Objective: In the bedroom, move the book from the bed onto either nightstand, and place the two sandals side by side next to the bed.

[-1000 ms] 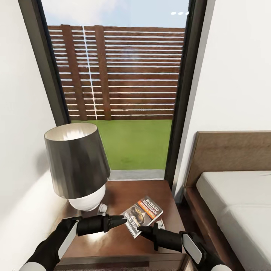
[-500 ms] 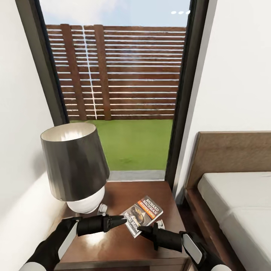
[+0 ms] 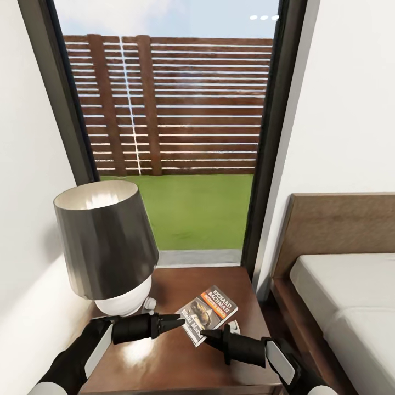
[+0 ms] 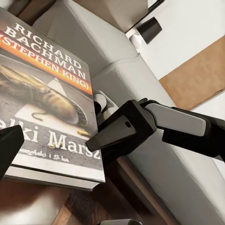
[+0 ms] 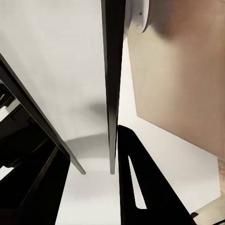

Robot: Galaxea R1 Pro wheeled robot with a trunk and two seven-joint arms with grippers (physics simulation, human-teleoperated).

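Both sandals remain to place beside the bed [image 3: 340,285], and the book [image 3: 209,314] is still held above the nightstand [image 3: 181,362]; lower the left gripper [image 3: 178,321] and right gripper [image 3: 206,333], apparently holding it, to set it down first.

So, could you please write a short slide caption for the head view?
Book held above the nightstand beside the lamp, both grippers at its near edge.

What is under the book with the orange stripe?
The book is held above the dark brown nightstand, next to the lamp. The wooden top shows all around it. Whatever is right beneath the cover is hidden.
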